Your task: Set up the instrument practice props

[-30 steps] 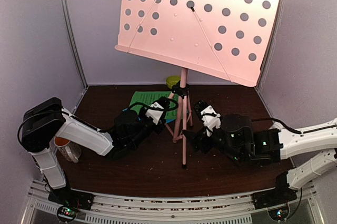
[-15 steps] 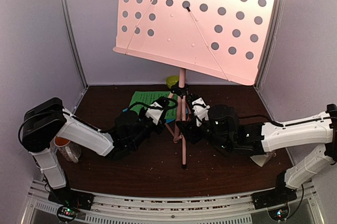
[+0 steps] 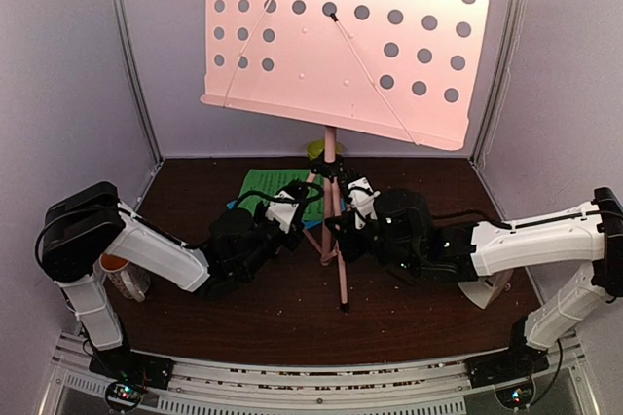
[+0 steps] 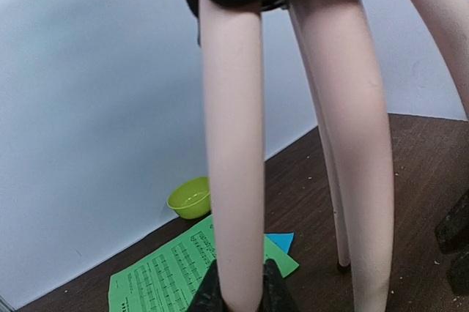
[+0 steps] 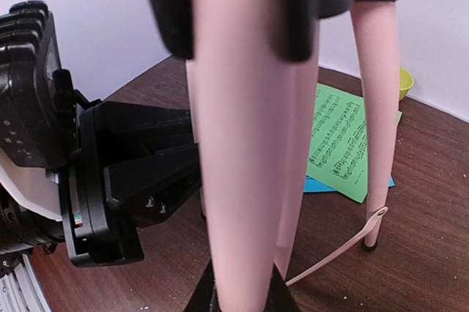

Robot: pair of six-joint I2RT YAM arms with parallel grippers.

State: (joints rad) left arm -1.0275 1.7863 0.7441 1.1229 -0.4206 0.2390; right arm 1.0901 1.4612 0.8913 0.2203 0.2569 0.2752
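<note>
Music stand (image 3: 331,157) upright mid-table (image 3: 409,322), tripod spread, perforated desk (image 3: 341,35) tilted high above both arms; front leg (image 3: 341,279) points toward the near edge, foot apparently on the wood.

Left gripper (image 3: 287,212) pinches the left-hand leg (image 4: 233,143) high up; wrist view shows both fingertips pressed against the tube. Right gripper (image 3: 355,203) likewise clamps the front leg (image 5: 238,151); its fingers sit snug on either side, no gap visible.

Judgement: one grip per leg, from opposite sides, stops the top-heavy stand from twisting or tipping while it is positioned; holds on the legs keep the arms clear of the desk.

Green sheet (image 3: 268,183) lies flat behind the left gripper, blue sheet (image 4: 282,241) peeking from under it; neither is on the desk yet. Bowl (image 4: 189,197) near the back wall, apart from the sheets.

Pale angular thing under the right forearm, likely the metronome (image 3: 482,290); too hidden to confirm.

Risk: uneven pull would rock the stand.
</note>
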